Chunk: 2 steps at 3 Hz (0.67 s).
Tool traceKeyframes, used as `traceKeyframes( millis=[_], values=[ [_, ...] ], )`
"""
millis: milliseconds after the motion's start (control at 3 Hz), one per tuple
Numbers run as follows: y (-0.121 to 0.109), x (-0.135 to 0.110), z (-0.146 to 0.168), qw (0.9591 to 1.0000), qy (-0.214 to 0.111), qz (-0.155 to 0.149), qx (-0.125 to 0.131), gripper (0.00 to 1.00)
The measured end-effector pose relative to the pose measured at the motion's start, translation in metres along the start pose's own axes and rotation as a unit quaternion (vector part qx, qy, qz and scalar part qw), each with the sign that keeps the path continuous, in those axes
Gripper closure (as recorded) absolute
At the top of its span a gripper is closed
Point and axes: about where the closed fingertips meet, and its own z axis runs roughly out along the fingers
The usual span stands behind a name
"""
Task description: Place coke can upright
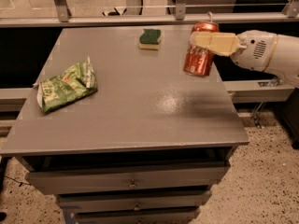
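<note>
The coke can (199, 55) is red with white script and a silver top. It hangs slightly tilted, nearly upright, over the right edge of the grey table (131, 97). My gripper (200, 39) reaches in from the right on a white arm and is shut on the can's upper part. One cream finger (216, 43) lies across the front of the can. The can's base looks a little above the tabletop.
A green chip bag (65, 86) lies at the table's left side. A green and yellow sponge (150, 38) sits at the back centre. A metal rail (140, 18) runs behind the table. Drawers (131, 183) are below the front edge.
</note>
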Motion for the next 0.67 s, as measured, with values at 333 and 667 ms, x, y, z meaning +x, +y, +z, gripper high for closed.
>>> traceKeyframes(
  millis=[333, 667],
  values=[
    [0.0084, -0.0003, 0.0082, 0.9985, 0.003, -0.054, -0.009, 1.0],
    [0.0122, -0.0011, 0.0113, 0.998, 0.009, -0.062, -0.012, 1.0]
  ],
)
